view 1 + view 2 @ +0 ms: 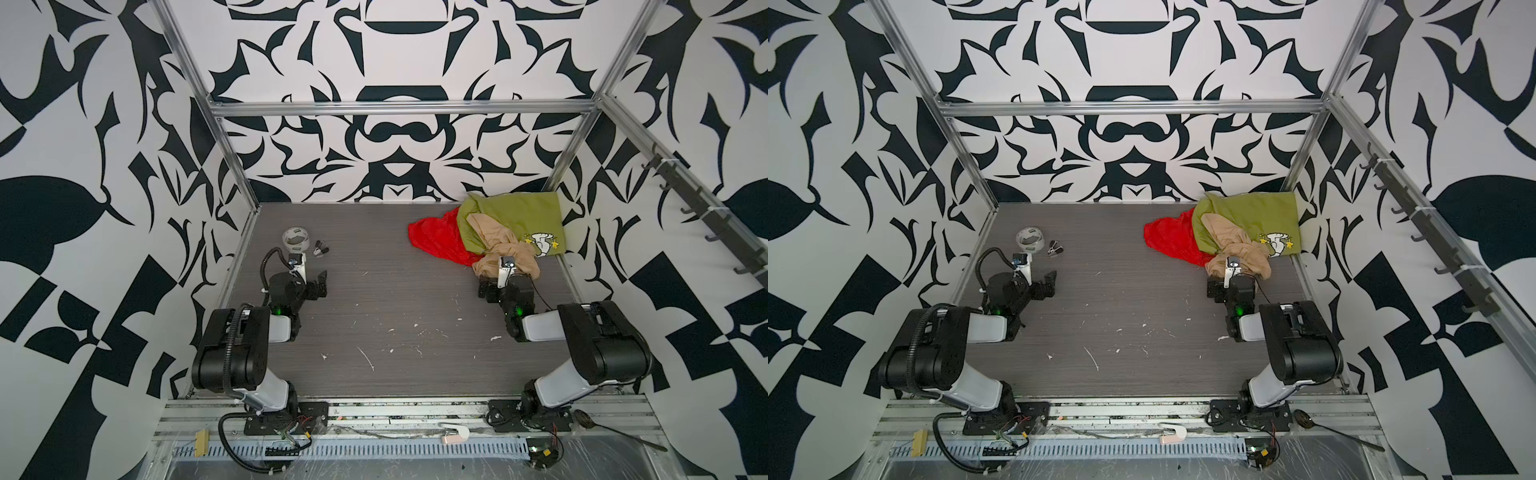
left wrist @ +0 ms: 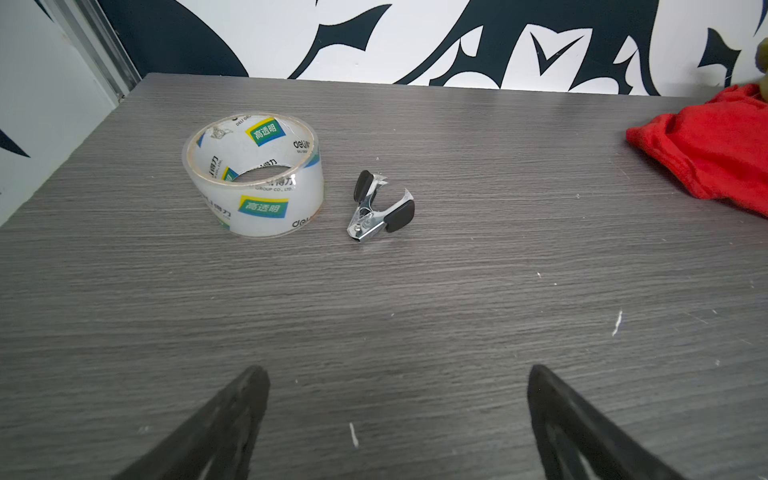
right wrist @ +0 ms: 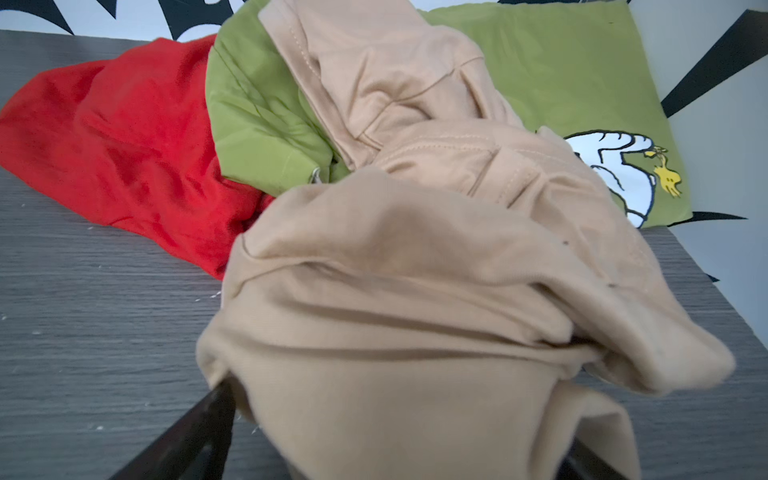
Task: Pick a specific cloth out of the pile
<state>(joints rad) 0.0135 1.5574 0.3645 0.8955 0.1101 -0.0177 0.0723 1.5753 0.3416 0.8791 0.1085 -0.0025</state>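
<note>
Left gripper (image 2: 395, 370): fingers spread wide over bare table (image 2: 415, 299), holding nothing. Right gripper (image 3: 395, 411): fingers spread, tan cloth (image 3: 415, 291) draped between them, apparently touching; one finger mostly hidden. Red cloth (image 1: 436, 241): left side of pile (image 1: 513, 216), far right corner, partly under green cloth (image 1: 523, 212).

Tan cloth (image 3: 415, 291) hides tips of the right gripper (image 3: 390, 415) — red cloth (image 3: 124, 137) partly under green cloth (image 3: 257, 124).

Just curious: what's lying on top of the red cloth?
The green cloth and tan cloth cover the right side of the red cloth; how far red runs underneath is hidden.
</note>
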